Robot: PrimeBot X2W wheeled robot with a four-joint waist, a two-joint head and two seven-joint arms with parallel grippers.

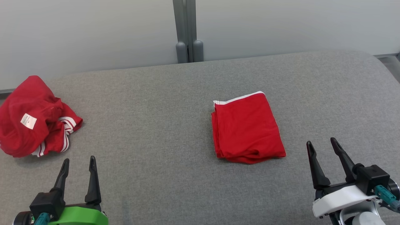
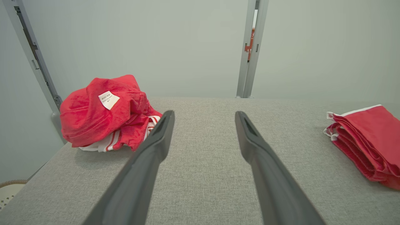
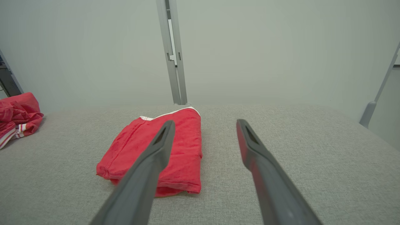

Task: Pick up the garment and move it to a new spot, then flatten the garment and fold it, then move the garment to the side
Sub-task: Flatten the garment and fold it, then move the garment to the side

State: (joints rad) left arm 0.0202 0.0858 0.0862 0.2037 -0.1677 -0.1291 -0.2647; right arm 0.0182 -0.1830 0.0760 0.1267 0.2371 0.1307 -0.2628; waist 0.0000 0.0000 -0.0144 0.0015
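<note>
Nearest, the left gripper (image 1: 79, 158) and right gripper (image 1: 321, 141) hover low over the near edge of the pad (image 1: 156, 125). Each has two long, dark, tapered fingers spread wide and holding nothing. Seen from the wrists, the left gripper (image 2: 204, 113) and the right gripper (image 3: 205, 122) each have bare pad between their matte fingers.

The pad is grey woven cloth, coarse-grained, with a rounded far-right corner.

The garment (image 1: 247, 128) lies at mid-pad, somewhat right of centre. It sits ahead and left of the right gripper and apart from it. It is soft red knit folded into a flat, rough rectangle. Its long axis runs from the robot towards the wall, with the near end leaning slightly right. The white-trimmed edge points at the wall. From the left wrist the garment (image 2: 372, 140) shows stacked layers along its left side.

A heap (image 1: 28, 118) of crumpled red cloth with white stripes and a white label sits at the far left. A grey metal post (image 1: 187, 31) stands behind the pad.
</note>
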